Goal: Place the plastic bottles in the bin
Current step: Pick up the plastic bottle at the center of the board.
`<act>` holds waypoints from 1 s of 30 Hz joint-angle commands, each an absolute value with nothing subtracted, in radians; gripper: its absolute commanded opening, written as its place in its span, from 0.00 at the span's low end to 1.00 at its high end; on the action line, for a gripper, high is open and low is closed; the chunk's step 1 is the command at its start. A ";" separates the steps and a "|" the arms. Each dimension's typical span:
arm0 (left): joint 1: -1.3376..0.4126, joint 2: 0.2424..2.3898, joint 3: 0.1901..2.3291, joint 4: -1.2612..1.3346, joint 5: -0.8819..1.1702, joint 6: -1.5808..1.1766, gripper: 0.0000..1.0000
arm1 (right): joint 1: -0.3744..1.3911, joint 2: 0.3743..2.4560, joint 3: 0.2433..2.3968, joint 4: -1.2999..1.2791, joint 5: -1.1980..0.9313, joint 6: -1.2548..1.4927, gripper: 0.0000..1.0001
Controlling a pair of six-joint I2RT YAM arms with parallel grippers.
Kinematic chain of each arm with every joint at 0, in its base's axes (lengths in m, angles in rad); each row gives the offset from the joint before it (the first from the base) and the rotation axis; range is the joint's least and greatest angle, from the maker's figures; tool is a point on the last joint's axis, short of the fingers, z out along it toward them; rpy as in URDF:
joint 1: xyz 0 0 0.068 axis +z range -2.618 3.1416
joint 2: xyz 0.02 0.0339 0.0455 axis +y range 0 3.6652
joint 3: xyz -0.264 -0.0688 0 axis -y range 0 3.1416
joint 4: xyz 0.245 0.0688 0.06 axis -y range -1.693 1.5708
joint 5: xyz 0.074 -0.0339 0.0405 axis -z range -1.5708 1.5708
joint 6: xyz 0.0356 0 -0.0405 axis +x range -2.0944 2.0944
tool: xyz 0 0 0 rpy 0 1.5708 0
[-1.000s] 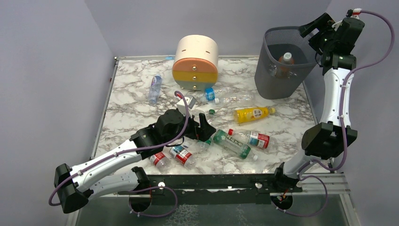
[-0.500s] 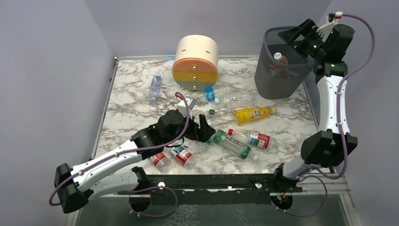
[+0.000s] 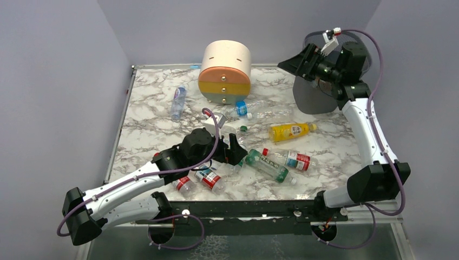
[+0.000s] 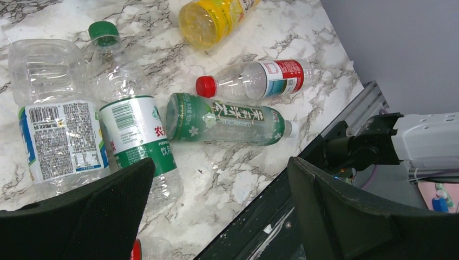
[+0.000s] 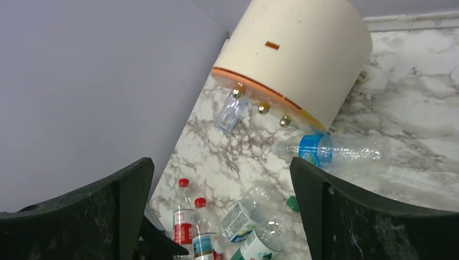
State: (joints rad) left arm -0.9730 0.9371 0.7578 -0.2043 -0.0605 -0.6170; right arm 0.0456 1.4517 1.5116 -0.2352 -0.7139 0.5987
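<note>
Near the front of the tabletop [image 3: 146,135], below my left pincer [image 4: 219,173], lies the closest cluster of plastic bottles: a green bottle [image 4: 227,119] on its side, a red-labelled bottle [image 4: 260,80] just beyond it, and a green-labelled clear bottle [image 4: 135,135] beside a crumpled clear one [image 4: 51,135]. The left pincer is spread wide with nothing in it.

The rest are scattered. A yellow bottle [image 3: 289,131] lies right of centre, a blue-labelled bottle [image 5: 330,151] lies by the drawer unit [image 3: 224,70], one lies far left [image 3: 177,102], and two red-labelled ones [image 3: 208,179] are at the near edge.

I judge the clear ones to be empty: light, thin-walled, quick to dent, and likely to roll or slip on the marble. I would close across the body at the label, mid-length, not on the neck or cap. The yellow one may hold drink and weigh more, but I cannot tell.

At the far right, the right pincer [image 3: 295,60] is wide and empty, up by the mesh bin [image 3: 314,100]. That arm hides the bin's mouth, so I cannot see what is inside. The drawer unit's drawers are shut.
</note>
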 commanded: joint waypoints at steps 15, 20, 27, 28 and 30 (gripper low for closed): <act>-0.979 0.935 0.755 -0.226 -0.097 -0.607 0.99 | 0.249 1.281 1.193 -0.233 -0.753 0.537 1.00; -0.979 0.941 0.764 -0.268 -0.126 -0.625 0.99 | 0.253 1.246 1.105 -0.225 -0.763 0.531 1.00; -0.979 1.000 0.785 -0.326 -0.176 -0.649 0.99 | 0.253 1.210 1.021 -0.216 -0.779 0.515 1.00; -0.980 1.005 0.786 -0.329 -0.181 -0.651 0.99 | 0.253 1.206 1.013 -0.216 -0.782 0.512 1.00; -0.979 1.019 0.782 -0.332 -0.189 -0.659 0.99 | 0.253 1.195 0.998 -0.221 -0.786 0.505 1.00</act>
